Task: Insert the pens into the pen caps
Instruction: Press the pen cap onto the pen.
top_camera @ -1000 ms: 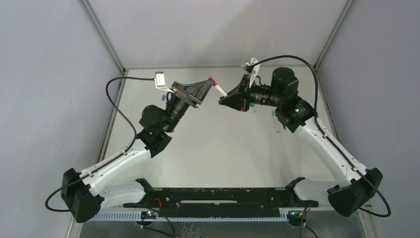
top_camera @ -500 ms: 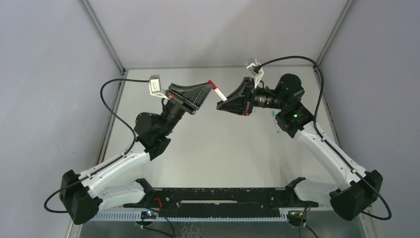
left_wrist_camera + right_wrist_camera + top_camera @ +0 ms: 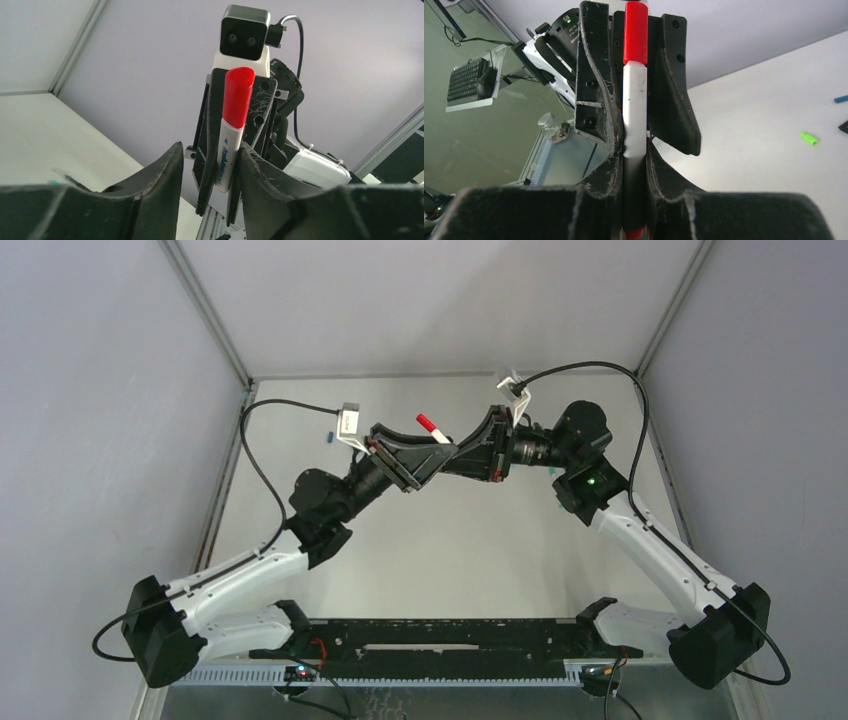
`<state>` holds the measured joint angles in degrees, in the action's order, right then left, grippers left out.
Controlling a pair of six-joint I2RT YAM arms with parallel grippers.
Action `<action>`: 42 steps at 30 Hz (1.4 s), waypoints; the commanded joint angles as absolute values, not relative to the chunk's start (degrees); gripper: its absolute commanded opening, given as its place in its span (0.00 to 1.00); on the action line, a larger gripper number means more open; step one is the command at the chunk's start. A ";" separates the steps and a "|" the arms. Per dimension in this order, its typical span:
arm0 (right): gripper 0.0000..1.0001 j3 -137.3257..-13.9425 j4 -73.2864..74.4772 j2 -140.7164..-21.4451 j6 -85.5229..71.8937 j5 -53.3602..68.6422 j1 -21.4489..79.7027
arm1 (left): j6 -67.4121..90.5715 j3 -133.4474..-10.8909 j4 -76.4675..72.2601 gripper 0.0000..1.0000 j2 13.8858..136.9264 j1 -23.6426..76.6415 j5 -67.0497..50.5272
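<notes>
My right gripper (image 3: 634, 150) is shut on a white pen (image 3: 634, 105) with a red cap (image 3: 635, 32) on its far end and a red tail below the fingers. It holds the pen in the air above the table's middle (image 3: 455, 448). My left gripper (image 3: 210, 147) is open and faces it. Its fingers (image 3: 596, 75) stand on either side of the pen's barrel, below the red cap (image 3: 237, 95). In the top view the two grippers meet, the left one (image 3: 425, 452) under the cap (image 3: 427, 424). Most other pens and caps are hidden.
A bright green cap (image 3: 809, 138) and a blue piece (image 3: 840, 99) lie on the white table. A blue cap (image 3: 330, 437) lies at the back left. A thin pen (image 3: 65, 175) lies on the table. Grey walls enclose the table.
My left gripper has moved right, from the pen's red cap end towards my right gripper, and now straddles the barrel. My right gripper still holds the pen, shifted slightly towards my base.
</notes>
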<state>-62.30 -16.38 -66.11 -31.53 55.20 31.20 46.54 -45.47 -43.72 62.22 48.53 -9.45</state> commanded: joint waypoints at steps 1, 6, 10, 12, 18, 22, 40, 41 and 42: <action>0.00 -61.79 -22.21 -64.21 -33.58 54.76 31.03 | 44.92 -42.41 -42.06 0.52 60.38 48.74 -12.62; 0.00 -60.01 -23.38 -63.49 -33.99 54.82 31.03 | 42.87 -38.67 -48.04 0.62 58.61 48.70 -12.89; 0.00 -59.04 -24.06 -63.13 -33.95 55.11 31.03 | 42.26 -38.87 -50.14 0.62 58.72 48.75 -13.23; 0.00 -58.59 -24.16 -62.98 -33.97 55.32 31.03 | 42.56 -39.45 -50.95 0.62 59.22 48.70 -13.61; 0.00 -57.59 -23.69 -62.62 -33.11 55.47 31.03 | 44.68 -40.58 -55.13 0.61 61.42 48.76 -15.38; 0.00 -56.92 -23.64 -62.36 -33.05 55.57 31.05 | 45.27 -40.76 -56.86 0.60 61.96 48.71 -14.98; 0.00 -56.24 -22.49 -62.42 -32.53 56.70 31.31 | 44.86 -42.27 -57.48 0.32 62.74 48.69 -13.73; 0.00 -56.24 -22.31 -62.45 -32.47 56.89 31.39 | 45.05 -42.36 -57.48 0.31 62.89 48.71 -13.86; 0.00 -56.22 -22.18 -62.47 -32.17 57.13 31.38 | 45.15 -42.49 -57.48 0.31 63.11 48.69 -14.09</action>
